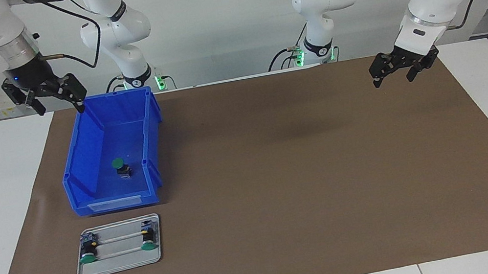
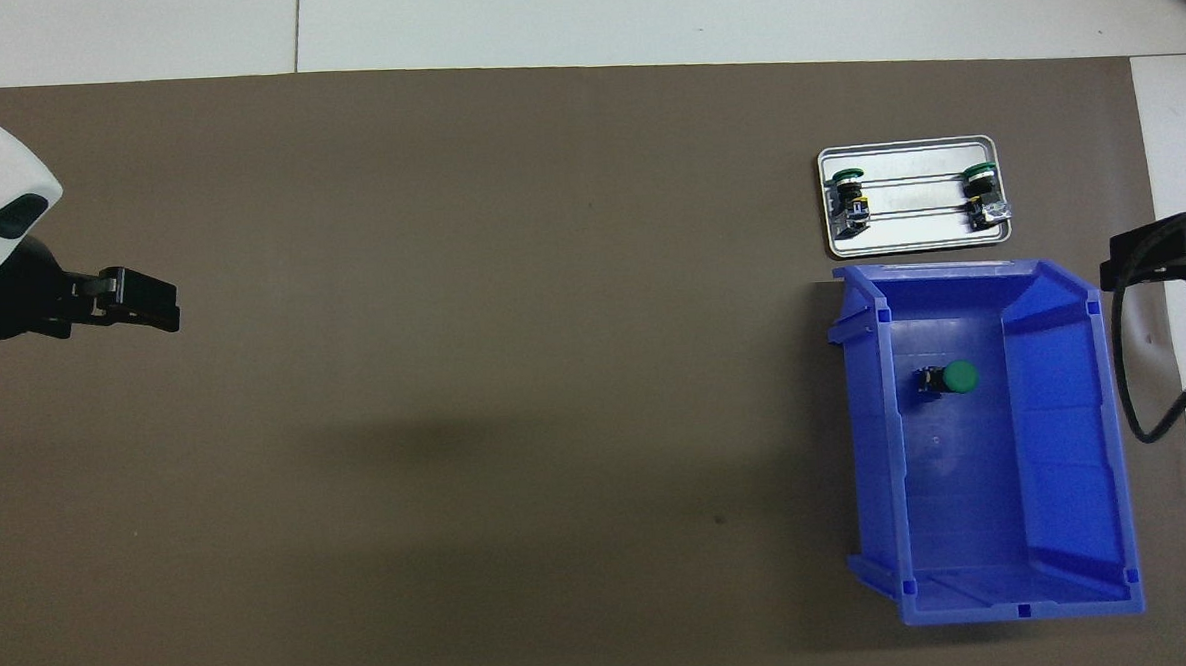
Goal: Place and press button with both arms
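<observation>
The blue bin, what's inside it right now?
One green-capped button stands on the blue bin floor. Nothing else shows inside; its underside is hidden.

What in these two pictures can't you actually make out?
- Overhead view: the right gripper is cut off by the picture's edge, its arm unseen.
- Both views: the fine detail of the two buttons on the metal tray is too small to tell.
- Overhead view: the button in the blue bin stands upright, its back end unclear.

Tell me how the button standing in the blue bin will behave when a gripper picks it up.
The button looks small and rigid, so probably light and stiff. It stands upright in the bin, and its round cap and cylindrical body may let it roll if knocked over. The smooth cap could slip; the body likely grips better.
</observation>
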`<state>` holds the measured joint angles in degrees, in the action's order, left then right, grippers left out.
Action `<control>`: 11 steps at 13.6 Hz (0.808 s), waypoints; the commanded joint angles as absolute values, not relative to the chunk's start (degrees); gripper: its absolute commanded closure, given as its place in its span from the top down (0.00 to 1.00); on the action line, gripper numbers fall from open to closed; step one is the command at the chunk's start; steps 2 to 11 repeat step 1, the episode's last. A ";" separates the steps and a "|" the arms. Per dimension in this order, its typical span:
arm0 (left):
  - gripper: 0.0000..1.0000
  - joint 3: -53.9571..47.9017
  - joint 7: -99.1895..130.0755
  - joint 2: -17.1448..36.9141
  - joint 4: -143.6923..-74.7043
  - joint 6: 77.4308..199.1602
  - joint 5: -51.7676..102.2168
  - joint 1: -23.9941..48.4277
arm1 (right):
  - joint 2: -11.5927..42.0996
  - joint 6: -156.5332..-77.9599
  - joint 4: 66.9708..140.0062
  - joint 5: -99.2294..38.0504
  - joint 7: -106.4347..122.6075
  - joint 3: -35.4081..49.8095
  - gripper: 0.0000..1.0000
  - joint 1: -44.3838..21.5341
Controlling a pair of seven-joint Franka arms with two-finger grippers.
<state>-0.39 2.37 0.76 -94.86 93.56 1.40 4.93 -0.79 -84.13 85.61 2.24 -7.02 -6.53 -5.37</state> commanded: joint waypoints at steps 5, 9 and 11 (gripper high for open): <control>0.99 -0.35 2.72 -0.70 -96.59 94.22 0.62 4.83 | -1.14 -84.11 85.96 1.05 -7.03 -6.33 1.00 -4.57; 0.99 -0.35 2.72 -0.70 -96.59 94.22 0.62 4.83 | -1.14 -84.11 85.96 1.05 -7.03 -6.33 1.00 -4.57; 0.99 -0.35 2.72 -0.70 -96.59 94.22 0.62 4.83 | -1.14 -84.11 85.96 1.05 -7.03 -6.33 1.00 -4.57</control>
